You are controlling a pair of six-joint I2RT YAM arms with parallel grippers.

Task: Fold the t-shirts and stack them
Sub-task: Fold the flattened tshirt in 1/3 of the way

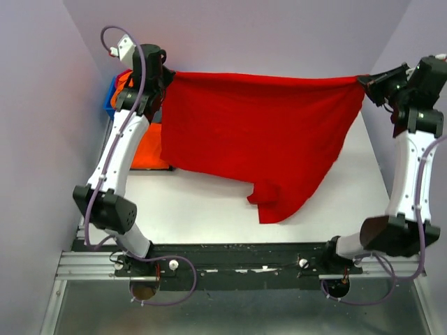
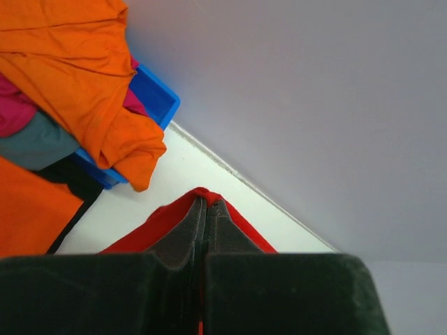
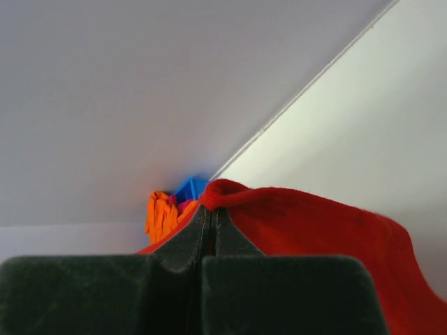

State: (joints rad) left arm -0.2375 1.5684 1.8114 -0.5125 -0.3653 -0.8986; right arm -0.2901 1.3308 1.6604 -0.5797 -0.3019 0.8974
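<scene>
Here the left hand (image 1: 163, 78) and the right hand (image 1: 364, 82) are each clamped shut on a top corner of the red shirt (image 1: 258, 132). It hangs spread between them above the white surface (image 1: 202, 209). An orange shirt (image 2: 77, 63), a pink shirt (image 2: 14, 112) and a grey shirt (image 2: 38, 143) spill from the blue bin (image 2: 157, 94) at the far left.

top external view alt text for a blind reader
A bright red cloth t-shirt hangs stretched between the left gripper and right gripper, both shut on its corners, above a white table. Orange shirts and a blue plastic bin lie far left.
</scene>
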